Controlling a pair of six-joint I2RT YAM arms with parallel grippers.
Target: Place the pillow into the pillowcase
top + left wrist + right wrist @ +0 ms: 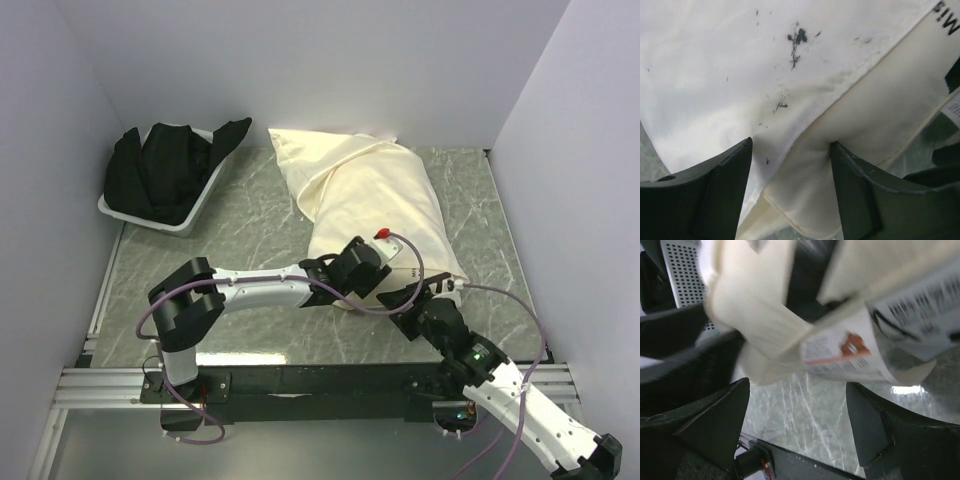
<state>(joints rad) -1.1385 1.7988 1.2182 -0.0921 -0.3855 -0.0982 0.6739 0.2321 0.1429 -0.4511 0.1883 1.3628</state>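
Observation:
The pillowcase [360,190] lies bulging and diagonal on the marble table, white with dark specks in the left wrist view [740,65]. The cream pillow [880,110] sticks out past its hem at the near end, with black lettering at the frame edge. My left gripper [790,145] is open, its jaws straddling that pillow corner; in the top view it sits at the near end of the bundle [385,275]. My right gripper [797,385] is open over bare marble, just below a blurred pillow corner [760,335] and its printed care label [845,352]; from above it is beside the left one [425,298].
A white bin [195,215] with bundled black cloth [165,170] stands at the back left. White walls close in on three sides. A black rail [300,380] runs along the near table edge.

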